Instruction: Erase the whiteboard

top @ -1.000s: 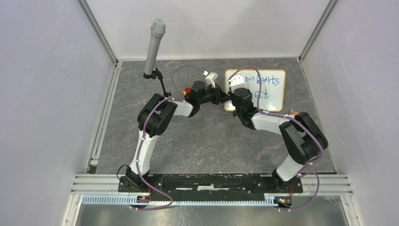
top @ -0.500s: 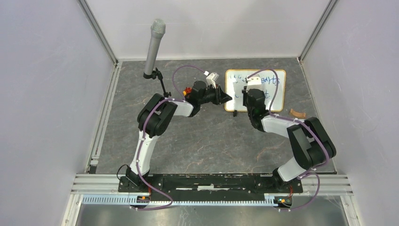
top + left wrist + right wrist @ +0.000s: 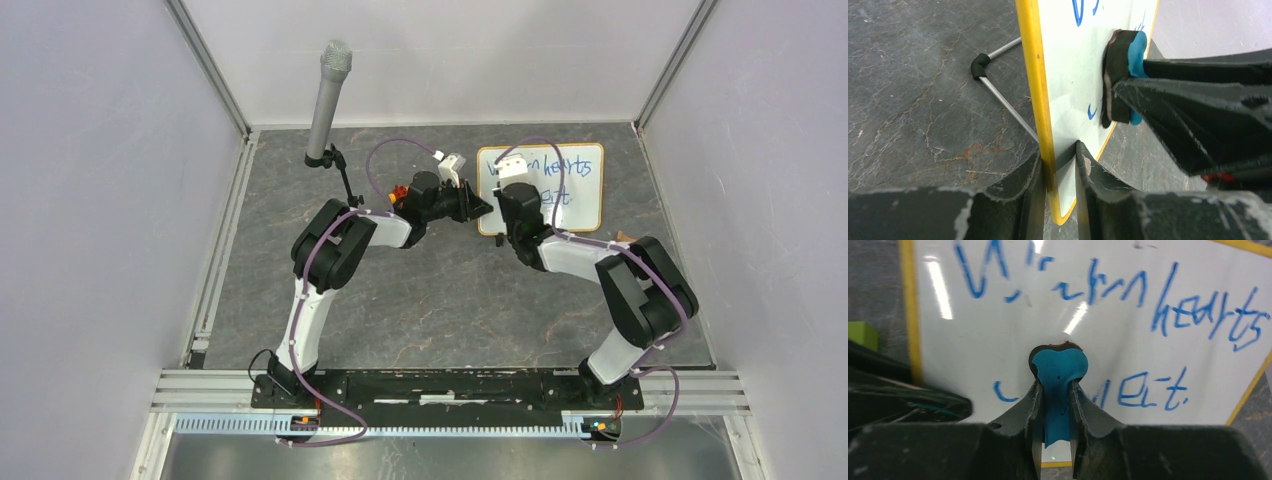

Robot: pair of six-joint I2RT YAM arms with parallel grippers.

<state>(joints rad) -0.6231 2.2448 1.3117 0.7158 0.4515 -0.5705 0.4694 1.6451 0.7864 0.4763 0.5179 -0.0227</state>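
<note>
well, the whiteboard (image 3: 560,185) sits toward 1 o'clock on the worktop (image 3: 430,300). it is a small glossy white rectangle with rounded corners and a thin yellowish frame. blue handwriting crosses it in two lines. the upper line ends in "hearts", and its first letters near the 10 o'clock corner look thinned and broken. lamp glare streaks the slick face. behind the board, a thin metal wire leg (image 3: 1005,102) ends in a black rubbery foot resting on the worktop.

the eraser (image 3: 1058,365) is pressed flat against the white face, between the two lines of writing and left of the board's middle. it has a soft bright-blue body with a dark felt layer on the side that touches the board. the right fingers (image 3: 1055,387) are clamped on its blue body, one to each side.

the left fingers (image 3: 1058,160) are closed on the board's edge, with the frame pinched between their rough black pads. in the top view this grip falls at about 8 o'clock on the board.

the worktop is dark grey and stone-like, veined with pale and rusty cracks. a grey microphone (image 3: 328,100) with a mesh head stands on a black clip stand at 11 o'clock, well apart from the board.
</note>
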